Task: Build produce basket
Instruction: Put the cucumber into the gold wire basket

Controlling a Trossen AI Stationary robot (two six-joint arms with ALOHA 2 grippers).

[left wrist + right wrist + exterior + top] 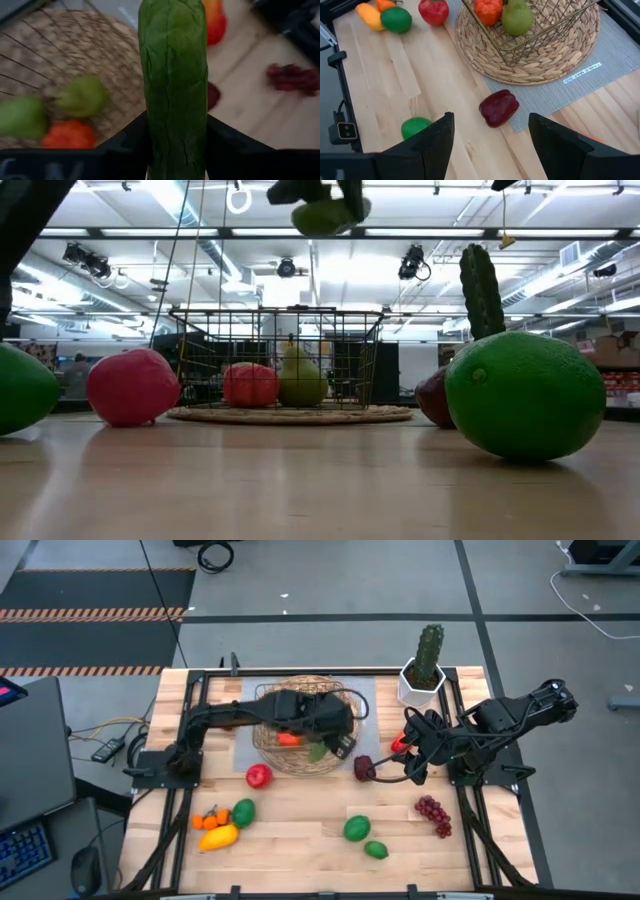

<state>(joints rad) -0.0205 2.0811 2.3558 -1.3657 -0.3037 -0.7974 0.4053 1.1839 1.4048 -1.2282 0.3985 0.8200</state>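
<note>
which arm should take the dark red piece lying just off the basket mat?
Right. The right gripper is open and empty, with the dark red piece directly ahead on the table. The left gripper is shut on the cucumber above the basket, so it's occupied.

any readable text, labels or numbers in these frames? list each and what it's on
White label strip on the grey mat beside the basket: dark print, too small to read.
Pale characters on the left gripper's body, below the cucumber it holds: blurred, perhaps "6", not legible.
Boxes on shelves in the room behind: any markings too small to read.
Nothing else carries text.
</note>
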